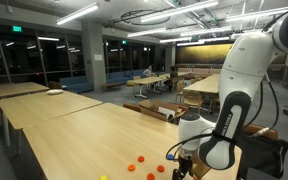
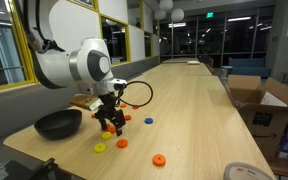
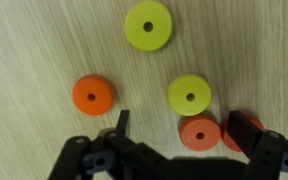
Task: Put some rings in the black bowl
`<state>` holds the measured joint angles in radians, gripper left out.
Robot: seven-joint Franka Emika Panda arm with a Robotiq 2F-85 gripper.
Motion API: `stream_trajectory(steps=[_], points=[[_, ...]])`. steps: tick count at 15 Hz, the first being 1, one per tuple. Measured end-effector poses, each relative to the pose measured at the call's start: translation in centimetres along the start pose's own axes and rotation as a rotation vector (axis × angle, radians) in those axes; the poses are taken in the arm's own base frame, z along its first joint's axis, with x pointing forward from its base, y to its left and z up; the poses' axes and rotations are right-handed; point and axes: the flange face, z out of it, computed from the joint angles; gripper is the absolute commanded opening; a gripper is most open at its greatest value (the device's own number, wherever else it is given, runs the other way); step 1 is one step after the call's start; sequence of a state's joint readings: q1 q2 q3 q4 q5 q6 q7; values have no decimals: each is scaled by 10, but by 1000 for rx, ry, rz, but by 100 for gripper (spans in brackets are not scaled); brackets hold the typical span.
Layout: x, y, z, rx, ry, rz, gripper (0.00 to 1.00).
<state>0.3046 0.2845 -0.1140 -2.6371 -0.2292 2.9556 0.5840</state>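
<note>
On the long wooden table [image 1: 74,130], in an exterior view, the gripper [image 1: 182,168] hangs low over the tabletop at the end of the white arm [image 1: 246,70]. A few of the rings [image 1: 139,158] lie on the wood just beside it. They are mostly orange, with a yellowish one [image 1: 104,177] at the picture's bottom edge.

In an exterior view from another side, the black bowl [image 2: 59,124] sits near the table's corner. The gripper [image 2: 109,125] points down just beside it, close to the wood. A yellow ring [image 2: 100,148] and an orange ring [image 2: 121,143] lie in front of the gripper. Another orange ring [image 2: 159,159] lies farther out. A blue ring [image 2: 149,121] and one more orange ring [image 2: 127,117] lie beyond it. Every ring seen here rests on the tabletop, outside the bowl. Cardboard boxes [image 2: 259,100] stand beside the table.

In the wrist view, the two fingers [image 3: 122,122] stand wide apart and hold nothing. A pale orange ring [image 3: 199,132] lies flat on the wood between them, nearer the finger at the picture's right side. A red ring [image 3: 232,130] is partly hidden behind that finger. A yellow-green ring [image 3: 189,95] lies just beside the pale orange one. A bright orange ring [image 3: 93,95] lies apart from these, ahead of the other finger. A second yellow-green ring [image 3: 148,24] lies toward the picture's top.
</note>
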Motion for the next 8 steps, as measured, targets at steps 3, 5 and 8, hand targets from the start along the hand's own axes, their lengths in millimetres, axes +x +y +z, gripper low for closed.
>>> stream_trajectory(steps=[3,5,8], points=[[-7,-5,2,0,12,-8,100],[-10,-9,2,2,18,-13,100],[-16,-11,2,2,23,-22,100]])
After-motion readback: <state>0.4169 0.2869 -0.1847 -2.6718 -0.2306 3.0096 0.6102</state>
